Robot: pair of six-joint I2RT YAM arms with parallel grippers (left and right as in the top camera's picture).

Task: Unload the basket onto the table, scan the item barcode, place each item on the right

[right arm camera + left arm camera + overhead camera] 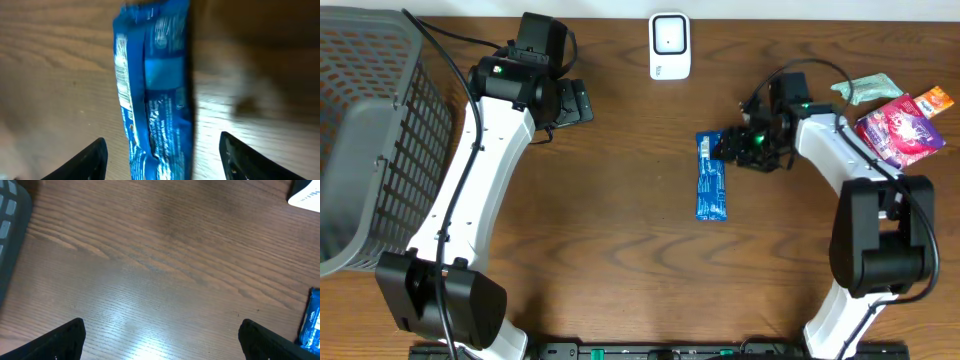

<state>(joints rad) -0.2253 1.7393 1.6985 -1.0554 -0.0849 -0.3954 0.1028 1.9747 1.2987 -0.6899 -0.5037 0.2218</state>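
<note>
White links, black joints, jaws

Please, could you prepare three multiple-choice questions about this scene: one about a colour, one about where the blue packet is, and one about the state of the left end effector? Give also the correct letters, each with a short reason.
1. The mesh basket is: A grey; B red; C yellow.
2. The blue packet lies: A inside the basket; B on the wooden table, near its middle; C on the floor.
3. The left end effector is: A shut on the packet; B open with nothing between its fingers; C shut and empty.

Answers:
1 A, its walls and rim show grey in the overhead view.
2 B, bare wood surrounds the packet on all sides.
3 B, the left wrist view shows both fingers far apart over bare wood.
</note>
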